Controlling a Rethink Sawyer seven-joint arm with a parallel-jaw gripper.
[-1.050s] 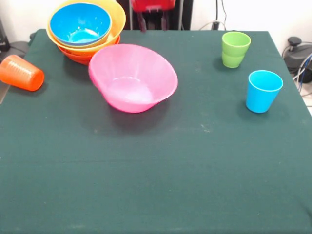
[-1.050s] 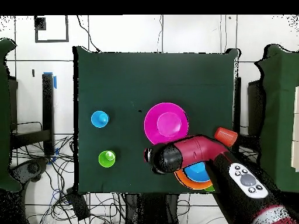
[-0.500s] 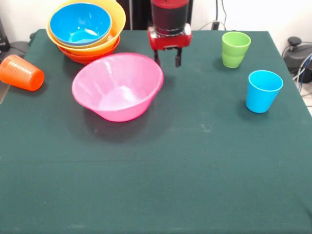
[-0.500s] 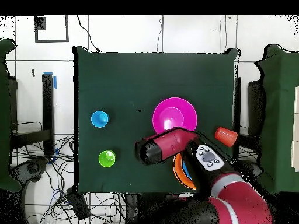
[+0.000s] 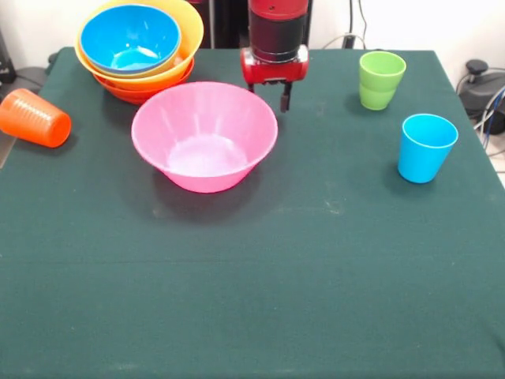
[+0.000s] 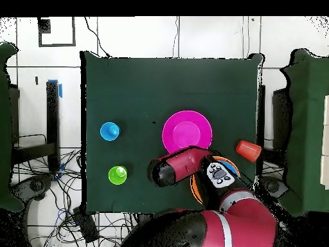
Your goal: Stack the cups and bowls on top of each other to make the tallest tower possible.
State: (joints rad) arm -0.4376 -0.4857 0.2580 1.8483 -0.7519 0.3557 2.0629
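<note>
Pincer [image 5: 270, 99] hangs just behind large pink bowl [image 5: 204, 135], one finger hidden by rim, so width cannot tell. Pink bowl upright, alone mid-table [image 5: 252, 300]. Blue bowl [image 5: 130, 37] nested in orange bowls [image 5: 183, 49] (far corner). Orange cup [image 5: 34, 118] on side; lime green cup [image 5: 381, 79], light blue cup [image 5: 426, 147] upright, apart.

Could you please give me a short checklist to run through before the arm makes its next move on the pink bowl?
1. Large glossy pink plastic bowl upright on the table, mouth up: ok.
2. Gripper at the pink bowl's far rim: ok; jaws open, but whether they straddle the rim: cannot tell.
3. Nested stack, blue bowl in orange bowls, sitting level as a base: ok.
4. Lime green cup and light blue cup upright, away from the arm: ok.
5. Orange ribbed cup upright: not ok, lying on its side.
</note>
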